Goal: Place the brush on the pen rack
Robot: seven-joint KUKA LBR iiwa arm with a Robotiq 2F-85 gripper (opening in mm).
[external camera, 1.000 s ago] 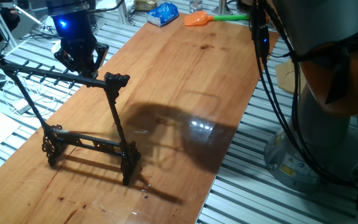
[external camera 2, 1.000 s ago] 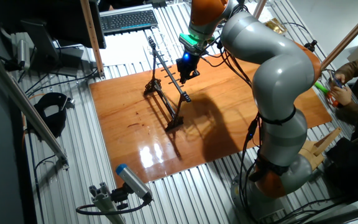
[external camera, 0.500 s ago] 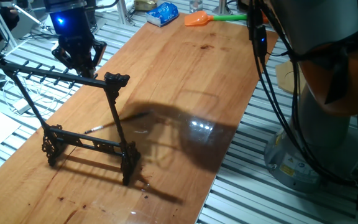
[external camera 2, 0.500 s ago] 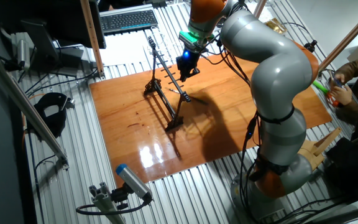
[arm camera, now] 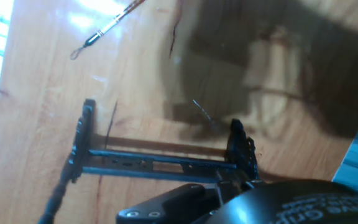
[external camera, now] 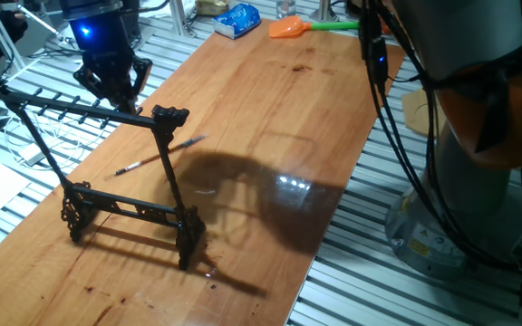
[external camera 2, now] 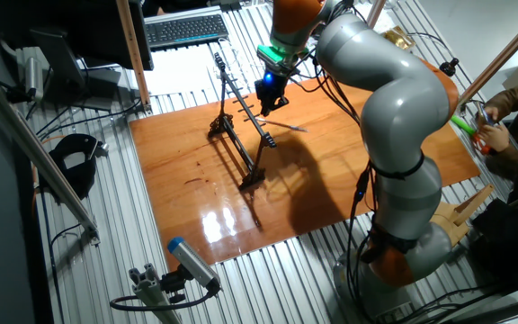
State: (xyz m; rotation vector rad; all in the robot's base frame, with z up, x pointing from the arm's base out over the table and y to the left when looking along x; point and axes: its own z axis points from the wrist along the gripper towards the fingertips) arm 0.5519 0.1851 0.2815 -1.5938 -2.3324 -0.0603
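The black pen rack (external camera: 80, 110) stands at the table's left end, and no brush hangs from its pegs. The thin brush (external camera: 157, 156) lies slanted on the wood just beyond the rack, free of the gripper. My gripper (external camera: 109, 91) hovers above the top bar's far side, its fingers nearly shut and holding nothing. In the other fixed view the gripper (external camera 2: 269, 101) is over the rack (external camera 2: 241, 99), with the brush (external camera 2: 288, 127) to its right. The hand view shows the brush (arm camera: 107, 26) at the top and the rack's base (arm camera: 160, 163) below; the gripper's fingers show at the bottom.
An orange scoop with a green handle (external camera: 288, 27) and a blue packet (external camera: 236, 20) lie at the table's far end. A keyboard (external camera 2: 185, 29) sits beyond the table. The arm's base and cables (external camera: 442, 136) stand on the right.
The brush, unseen a second ago, appeared on the table by the rack's foot and has since shifted farther away from the rack. The gripper has edged slightly along, at the same height.
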